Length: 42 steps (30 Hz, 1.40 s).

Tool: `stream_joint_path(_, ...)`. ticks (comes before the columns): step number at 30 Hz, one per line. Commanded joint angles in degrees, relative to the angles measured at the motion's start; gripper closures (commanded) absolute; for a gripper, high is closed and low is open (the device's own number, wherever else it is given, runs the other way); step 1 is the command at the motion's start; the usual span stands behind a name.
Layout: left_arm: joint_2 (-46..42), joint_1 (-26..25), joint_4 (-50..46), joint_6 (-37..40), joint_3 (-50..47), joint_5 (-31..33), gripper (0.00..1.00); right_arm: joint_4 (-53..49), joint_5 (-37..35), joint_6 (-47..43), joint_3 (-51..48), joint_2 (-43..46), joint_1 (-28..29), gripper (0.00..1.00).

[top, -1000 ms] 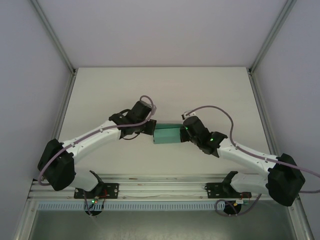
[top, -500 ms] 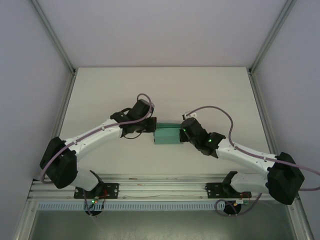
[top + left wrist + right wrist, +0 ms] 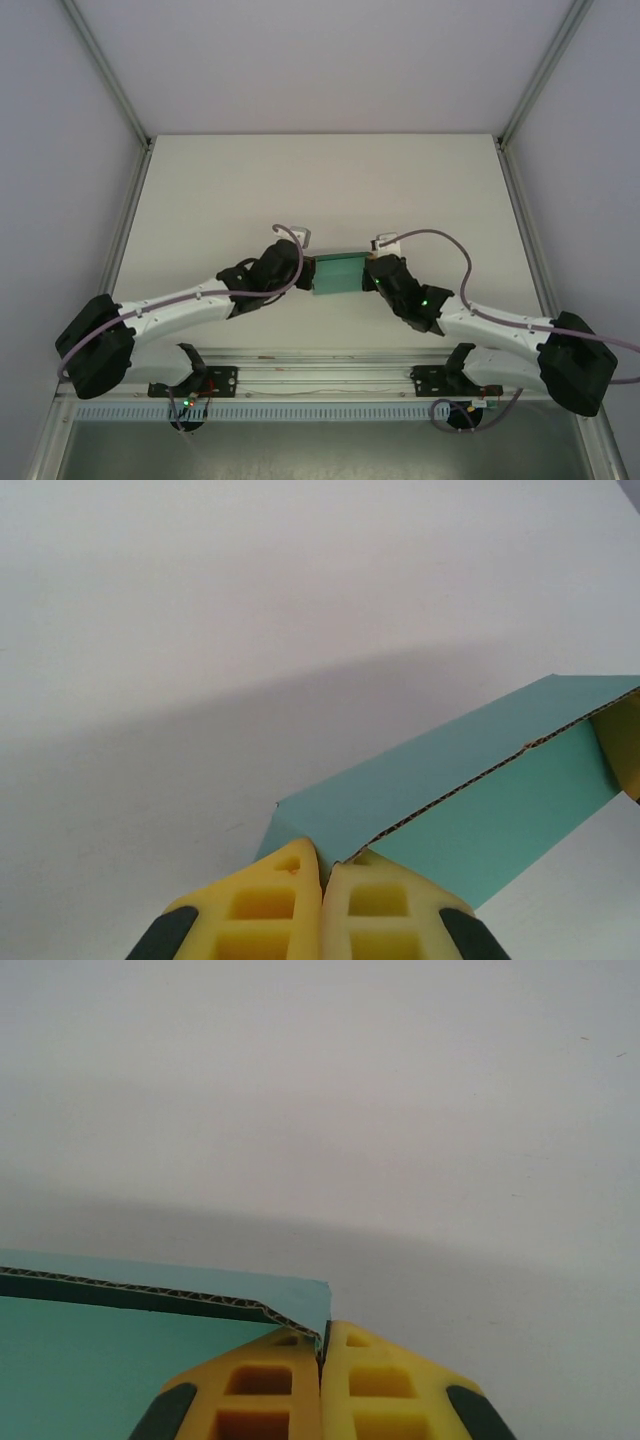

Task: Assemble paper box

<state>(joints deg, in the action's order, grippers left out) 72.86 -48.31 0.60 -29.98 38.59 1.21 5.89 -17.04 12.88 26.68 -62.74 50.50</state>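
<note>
Left hand [image 3: 322, 872] pinches one end of the teal paper box [image 3: 470, 795], its yellow fingers pressed together on the card's corrugated edge. Right hand [image 3: 322, 1340] is clamped the same way on the opposite end. From above, the box spans between both hands, over the near middle of the white tabletop [image 3: 320, 180].

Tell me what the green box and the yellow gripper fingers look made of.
The paper box: thin corrugated card, matte teal; the wavy fluted core shows along its cut edge. The gripper fingers: yellow, matte, moulded with recessed pockets, likely plastic or a firm rubber; the look alone does not settle which.
</note>
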Motion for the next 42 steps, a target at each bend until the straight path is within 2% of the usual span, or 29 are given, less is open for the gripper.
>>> stream_joint_path(1,2.8,-3.3,-2.1,1.2,-5.6,-0.4,1.00,0.2,0.7,0.4,-3.2,0.5,0.6,1.00)
stream_joint_path(9,9.0,-5.6,-2.2,0.3,-4.4,1.1,1.00,-0.3,1.1,1.1,-3.8,0.8,0.6,1.00)
stream_joint_path(15,7.1,-5.7,-3.7,-0.2,-6.1,2.0,1.00,-2.3,0.8,1.8,-3.4,1.4,0.6,0.99)
stream_joint_path(19,5.6,-5.7,-3.2,-0.5,-7.7,2.8,1.00,-2.6,1.1,2.9,-3.2,2.6,0.6,0.87)
stream_joint_path(24,6.0,-5.7,-3.0,-0.5,-7.1,4.1,1.00,-7.8,3.9,3.3,0.0,4.9,0.6,0.61)
stream_joint_path(30,6.2,-5.8,-2.2,-0.7,-6.9,5.0,1.00,-13.5,3.2,5.0,4.1,7.7,0.4,0.39)
stream_joint_path(36,5.7,-6.2,-1.4,-0.7,-7.0,5.3,1.00,-14.4,0.3,8.2,7.5,9.0,-0.5,0.33)
stream_joint_path(42,5.8,-6.5,-0.6,-0.5,-7.1,5.5,1.00,-17.6,-0.8,9.5,9.9,8.8,-4.1,0.34)
